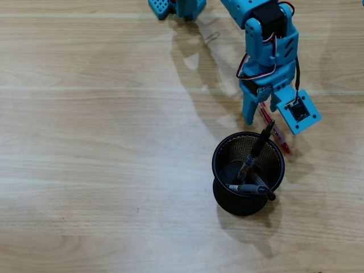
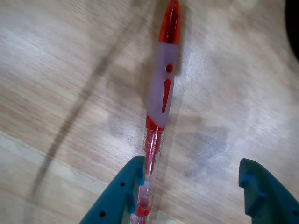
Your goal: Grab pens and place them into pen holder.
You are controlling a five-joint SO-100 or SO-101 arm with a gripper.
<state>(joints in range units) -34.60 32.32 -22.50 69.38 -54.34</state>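
Wrist view: red pen (image 2: 161, 93) touches left fingers (image 2: 122, 186).

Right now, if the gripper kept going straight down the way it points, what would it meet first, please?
Most likely the red pen lying on the table: the open gripper straddles it, one finger beside its barrel. How far above it is unclear.

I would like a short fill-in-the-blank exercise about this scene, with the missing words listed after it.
1. The round black wire-mesh pen holder already contains ___ dark pens.
2. The slim pen with a clear barrel lying on the light wooden table is ___ in colour.
3. In the wrist view, the teal gripper has its jaws ___ around that pen.

Missing words: three; red; open
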